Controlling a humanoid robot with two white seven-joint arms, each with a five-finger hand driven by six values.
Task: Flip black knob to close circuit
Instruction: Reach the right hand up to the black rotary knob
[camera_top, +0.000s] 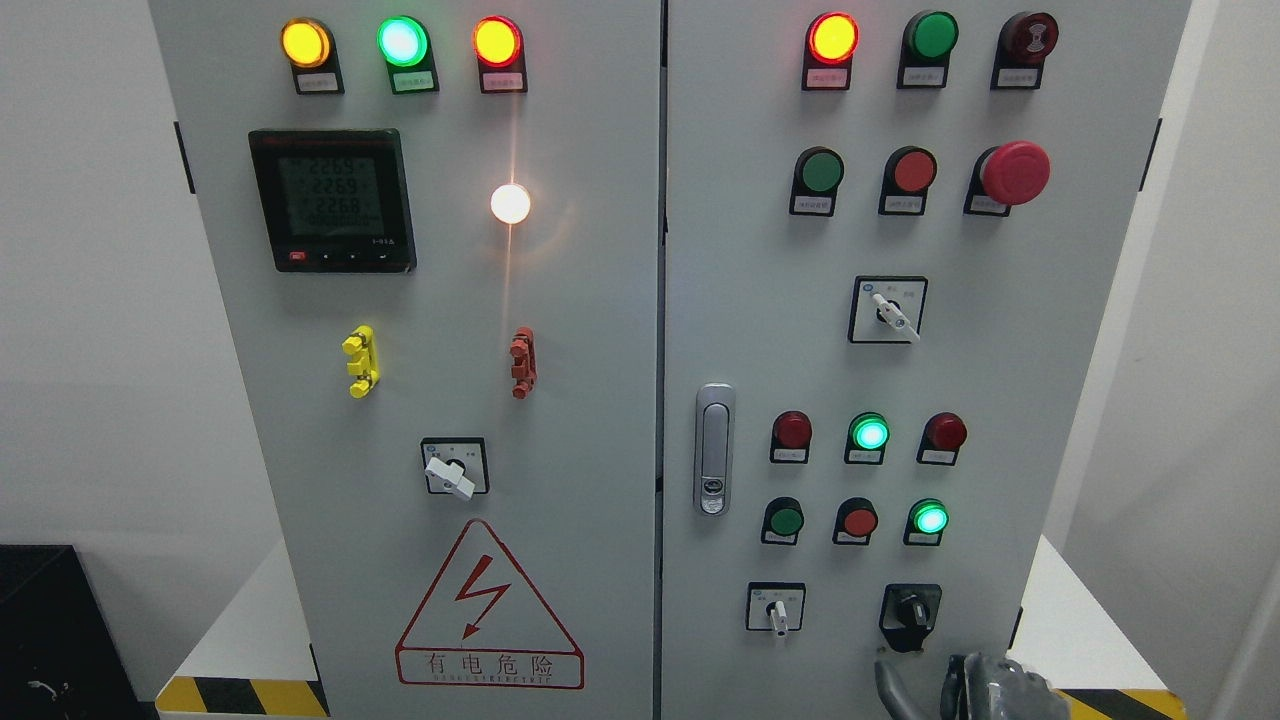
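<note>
Right hand, glossy grey fingers loosely apart, sits just below the round black knob.

Grey cabinet on a white platform with yellow-black hazard edging.

Digital meter beside glowing white lamp.

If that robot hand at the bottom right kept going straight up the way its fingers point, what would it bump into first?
Most likely the black knob, which sits just above the right robot hand on the cabinet door. Depth is unclear from this view.
</note>
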